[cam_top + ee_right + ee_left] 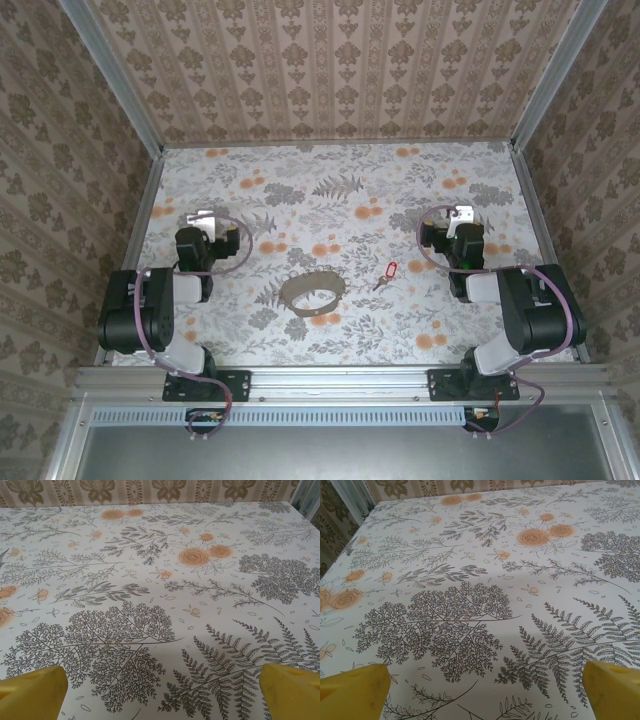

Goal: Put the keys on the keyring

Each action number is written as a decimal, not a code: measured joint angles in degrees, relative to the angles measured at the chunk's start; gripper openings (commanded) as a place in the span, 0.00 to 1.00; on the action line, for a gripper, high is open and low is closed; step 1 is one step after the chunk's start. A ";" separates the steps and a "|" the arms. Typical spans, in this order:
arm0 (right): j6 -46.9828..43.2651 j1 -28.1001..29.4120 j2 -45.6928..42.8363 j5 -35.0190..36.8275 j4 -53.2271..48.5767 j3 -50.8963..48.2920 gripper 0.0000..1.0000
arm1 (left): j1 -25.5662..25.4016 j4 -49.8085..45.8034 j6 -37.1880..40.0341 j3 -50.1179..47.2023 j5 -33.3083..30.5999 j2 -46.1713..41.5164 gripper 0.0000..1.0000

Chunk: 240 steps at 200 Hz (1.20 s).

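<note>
The keyring (313, 293), a large dull brown-grey hoop, lies on the flowered table near its front middle. Just to its right are the keys (386, 273): a tiny silvery key with a small red-pink tag. My left gripper (204, 218) rests at the table's left side, well away from the hoop. My right gripper (461, 214) rests at the right side, a short way right of the keys. In the left wrist view the left gripper (485, 692) is open, its yellow fingertips (355, 690) far apart over bare cloth. The right gripper (162, 692) is open the same way, yellow fingertips (290, 690) wide, nothing between them.
Patterned walls (340, 60) with metal corner rails (140, 190) close in the table on three sides. Both arms sit folded low near the front rail (330, 380). Flowered cloth (340, 190) stretches behind the hoop and keys.
</note>
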 measured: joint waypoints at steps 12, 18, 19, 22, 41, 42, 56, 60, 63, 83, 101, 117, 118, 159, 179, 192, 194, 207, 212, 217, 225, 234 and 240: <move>0.00 -0.04 0.00 0.00 0.00 0.00 1.00 | 0.09 0.02 -0.02 0.00 0.15 0.00 1.00; 0.00 -0.07 0.00 0.00 0.00 0.00 1.00 | 0.09 0.00 0.00 0.00 0.15 0.00 1.00; 0.00 -0.09 0.00 -0.02 0.00 0.00 1.00 | 0.09 0.02 -0.02 0.00 0.15 0.00 1.00; 0.02 -0.11 0.00 -0.02 0.00 0.00 1.00 | 0.09 0.02 0.00 0.00 0.15 0.00 1.00; 0.02 -0.17 0.00 -0.02 0.00 0.00 1.00 | 0.09 0.00 0.00 0.00 0.17 0.00 1.00; 0.02 -0.17 0.00 -0.02 0.00 0.00 1.00 | 0.09 0.02 -0.02 0.00 0.17 0.00 1.00; 0.00 -0.17 0.00 -0.02 0.00 0.00 1.00 | 0.09 0.02 0.00 0.00 0.17 0.00 1.00; 0.02 -0.17 0.00 -0.02 0.00 0.00 1.00 | 0.09 0.02 -0.02 0.00 0.17 0.00 1.00; 0.02 -0.17 0.00 -0.02 0.00 0.00 1.00 | 0.09 0.02 -0.02 0.00 0.17 0.00 1.00; 0.02 -0.17 0.00 -0.02 0.00 0.00 1.00 | 0.09 0.02 0.00 0.00 0.17 0.00 1.00; 0.00 -0.17 0.00 -0.02 0.00 0.00 1.00 | 0.09 0.02 -0.02 0.00 0.20 0.00 1.00; 0.00 -0.17 0.00 -0.02 0.00 0.00 1.00 | 0.33 0.02 -0.02 0.00 0.57 0.00 1.00; 0.00 -0.17 0.00 -0.02 0.00 0.00 1.00 | 0.33 0.02 -0.02 0.00 0.57 0.00 1.00; 0.02 -0.17 0.00 -0.02 0.00 0.00 1.00 | 1.11 0.02 -0.02 0.00 1.49 0.00 1.00; 0.00 -0.17 0.00 -0.02 -0.02 0.00 1.00 | 1.11 0.02 -0.02 0.00 1.81 0.00 1.00; 0.02 -0.17 0.00 -0.02 -0.02 0.00 1.00 | 1.11 0.02 -0.02 0.00 1.92 0.00 1.00; 0.00 -0.17 0.00 -0.02 -0.02 0.00 1.00 | 1.11 0.02 -0.02 0.00 1.92 0.00 1.00; 0.00 -0.17 0.00 -0.02 -0.02 0.00 1.00 | 1.11 0.02 -0.02 0.00 2.08 0.00 1.00; 0.02 -0.17 0.00 -0.02 -0.02 0.00 1.00 | 1.11 0.02 -0.02 0.00 2.08 0.00 1.00; 0.02 -0.17 0.00 -0.02 -0.02 0.00 1.00 | 1.11 0.02 -0.02 0.00 2.10 0.00 1.00; 0.02 -0.17 0.00 -0.02 -0.02 0.00 1.00 | 1.11 0.02 -0.02 0.00 2.10 0.00 1.00; 0.02 -0.17 0.00 -0.02 -0.02 0.00 1.00 | 1.11 0.02 -0.02 0.00 2.10 0.00 1.00; 0.02 -0.17 0.00 -0.02 -0.02 0.00 1.00 | 1.11 0.02 -0.02 0.00 2.10 0.00 1.00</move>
